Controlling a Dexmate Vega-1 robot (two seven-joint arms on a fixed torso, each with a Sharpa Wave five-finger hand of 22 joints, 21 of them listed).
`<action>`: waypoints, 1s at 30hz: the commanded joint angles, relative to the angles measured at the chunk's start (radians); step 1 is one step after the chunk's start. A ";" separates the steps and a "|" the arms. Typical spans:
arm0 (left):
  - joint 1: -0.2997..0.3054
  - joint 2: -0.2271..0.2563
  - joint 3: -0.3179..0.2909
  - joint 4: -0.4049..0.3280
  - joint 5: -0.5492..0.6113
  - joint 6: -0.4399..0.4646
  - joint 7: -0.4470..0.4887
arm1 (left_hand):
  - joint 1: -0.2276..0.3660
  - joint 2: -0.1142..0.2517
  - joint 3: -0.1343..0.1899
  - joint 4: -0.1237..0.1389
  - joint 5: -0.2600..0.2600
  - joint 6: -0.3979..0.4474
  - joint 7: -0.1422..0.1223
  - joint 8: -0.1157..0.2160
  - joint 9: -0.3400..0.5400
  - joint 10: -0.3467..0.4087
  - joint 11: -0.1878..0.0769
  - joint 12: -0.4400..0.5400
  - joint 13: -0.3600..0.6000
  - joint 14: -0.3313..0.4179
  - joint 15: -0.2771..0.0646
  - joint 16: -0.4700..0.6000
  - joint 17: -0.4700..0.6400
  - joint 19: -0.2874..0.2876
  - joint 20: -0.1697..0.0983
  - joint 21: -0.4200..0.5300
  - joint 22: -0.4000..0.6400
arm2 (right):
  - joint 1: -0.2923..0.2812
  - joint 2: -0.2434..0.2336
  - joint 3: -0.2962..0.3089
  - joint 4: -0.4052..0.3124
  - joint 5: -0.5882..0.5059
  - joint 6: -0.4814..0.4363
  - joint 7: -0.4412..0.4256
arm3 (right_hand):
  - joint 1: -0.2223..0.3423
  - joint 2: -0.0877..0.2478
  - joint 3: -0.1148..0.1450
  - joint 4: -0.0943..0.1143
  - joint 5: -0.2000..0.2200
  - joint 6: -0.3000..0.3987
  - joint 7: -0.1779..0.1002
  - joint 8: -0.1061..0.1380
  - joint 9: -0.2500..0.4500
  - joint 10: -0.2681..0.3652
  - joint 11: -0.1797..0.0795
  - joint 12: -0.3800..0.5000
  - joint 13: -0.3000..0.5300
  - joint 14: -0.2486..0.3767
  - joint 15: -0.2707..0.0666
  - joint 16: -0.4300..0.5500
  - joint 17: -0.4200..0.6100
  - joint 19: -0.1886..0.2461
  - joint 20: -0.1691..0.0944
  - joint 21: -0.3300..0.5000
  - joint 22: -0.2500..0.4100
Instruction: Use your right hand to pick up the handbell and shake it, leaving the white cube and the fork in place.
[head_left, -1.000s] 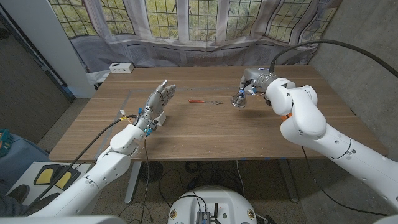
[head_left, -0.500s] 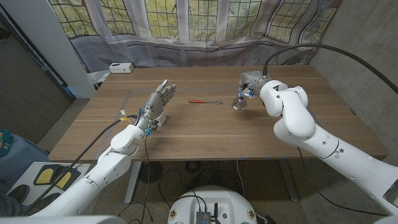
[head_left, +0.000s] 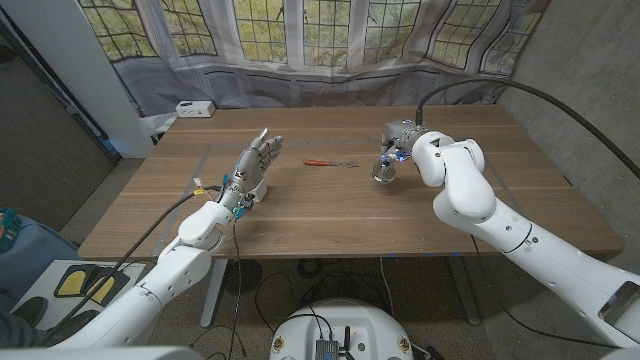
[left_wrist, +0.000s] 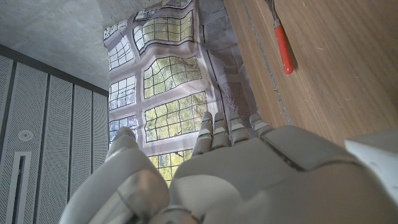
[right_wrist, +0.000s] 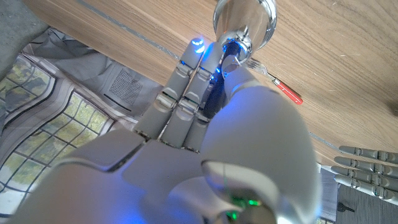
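Silver and shiny, the handbell (head_left: 384, 169) hangs mouth-down in your right hand (head_left: 400, 140), gripped by its handle above the desk (head_left: 330, 210). The red-handled fork (head_left: 330, 162) lies just left of it. Your left hand (head_left: 255, 165) stands with fingers apart, holding nothing, beside the white cube (head_left: 258, 193).

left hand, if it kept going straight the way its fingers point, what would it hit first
Probably nothing on the table: the left hand has its fingers raised toward the patterned window curtain, and the red-handled fork lies off to its side, though depth is unclear.
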 joint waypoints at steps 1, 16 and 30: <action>-0.011 -0.005 0.004 0.012 0.000 0.000 -0.007 | -0.007 -0.001 0.010 0.000 -0.001 0.006 -0.001 0.001 0.003 0.006 0.001 0.002 0.003 0.001 0.002 0.001 0.001 -0.002 0.007 -0.002 0.002 | 0.011 0.036 -0.015 0.064 -0.024 0.023 0.009 | 0.005 0.005 0.000 0.005 0.008 0.004 0.003 0.002 0.003 0.054 0.040 0.005 0.005 -0.001 -0.003 0.000 0.003 -0.004 0.003 0.011 0.000; 0.005 0.011 -0.010 -0.003 -0.004 0.008 0.007 | -0.007 -0.001 0.011 0.000 -0.001 0.007 -0.001 0.001 0.003 0.007 0.003 0.002 0.003 0.002 0.002 0.001 0.001 -0.002 0.008 -0.002 0.002 | 0.033 0.053 -0.033 0.134 -0.016 0.006 0.009 | 0.007 0.004 0.000 0.004 0.009 0.005 0.002 0.002 0.003 0.054 0.037 0.004 0.005 -0.001 -0.003 -0.001 0.003 -0.005 0.003 0.015 0.000; -0.001 0.015 -0.012 0.005 -0.007 0.010 -0.005 | -0.007 -0.001 0.011 0.000 -0.001 0.007 -0.001 0.001 0.003 0.007 0.001 0.002 0.003 0.001 0.002 0.000 0.001 -0.002 0.008 -0.002 0.002 | 0.047 0.066 -0.056 0.179 -0.020 -0.008 0.014 | 0.005 0.004 -0.001 0.005 0.009 0.004 0.001 0.001 0.003 0.052 0.040 0.002 0.004 -0.002 -0.001 -0.003 0.003 -0.009 0.004 0.018 -0.001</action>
